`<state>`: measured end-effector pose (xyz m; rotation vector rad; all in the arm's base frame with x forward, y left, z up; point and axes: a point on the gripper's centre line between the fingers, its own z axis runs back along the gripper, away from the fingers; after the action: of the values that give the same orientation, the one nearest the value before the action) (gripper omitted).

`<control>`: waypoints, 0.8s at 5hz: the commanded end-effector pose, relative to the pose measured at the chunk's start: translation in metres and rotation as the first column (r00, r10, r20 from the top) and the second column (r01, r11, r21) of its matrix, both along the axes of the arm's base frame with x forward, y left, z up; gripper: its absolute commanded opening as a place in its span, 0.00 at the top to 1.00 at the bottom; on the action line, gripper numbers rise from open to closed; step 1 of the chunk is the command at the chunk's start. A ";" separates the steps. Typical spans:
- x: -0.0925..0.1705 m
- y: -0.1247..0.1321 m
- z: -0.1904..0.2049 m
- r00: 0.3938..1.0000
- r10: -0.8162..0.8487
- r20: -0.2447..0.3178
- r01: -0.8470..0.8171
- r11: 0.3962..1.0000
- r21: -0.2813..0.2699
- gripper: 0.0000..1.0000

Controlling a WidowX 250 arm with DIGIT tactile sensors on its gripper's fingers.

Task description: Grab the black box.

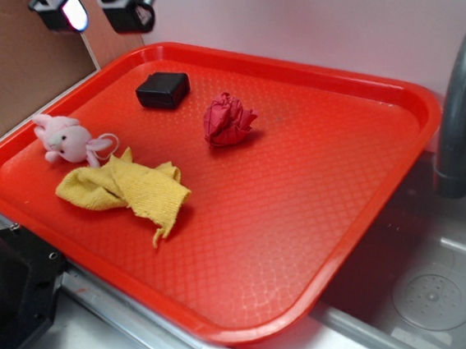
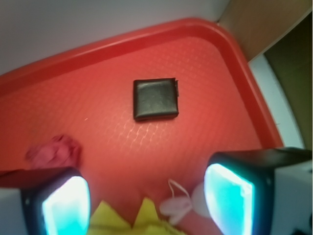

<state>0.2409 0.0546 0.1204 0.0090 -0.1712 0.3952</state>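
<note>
Jaws spread, empty, high above tray (image 1: 357,88). Descend centred over black box (image 2: 155,99), straddle flat sides, then close.

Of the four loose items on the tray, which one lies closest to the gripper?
The black box, at the tray's far corner under the raised gripper; the others lie farther off.
</note>
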 end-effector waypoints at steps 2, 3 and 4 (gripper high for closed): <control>0.058 0.031 -0.044 0.998 0.046 0.033 -0.048 0.997 0.057 0.00; 0.063 0.031 -0.058 0.999 0.041 0.011 -0.041 0.997 0.061 0.00; 0.061 0.032 -0.072 0.999 0.031 -0.017 -0.030 0.998 0.060 0.00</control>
<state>0.2954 0.0810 0.0363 0.0752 -0.1187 0.4262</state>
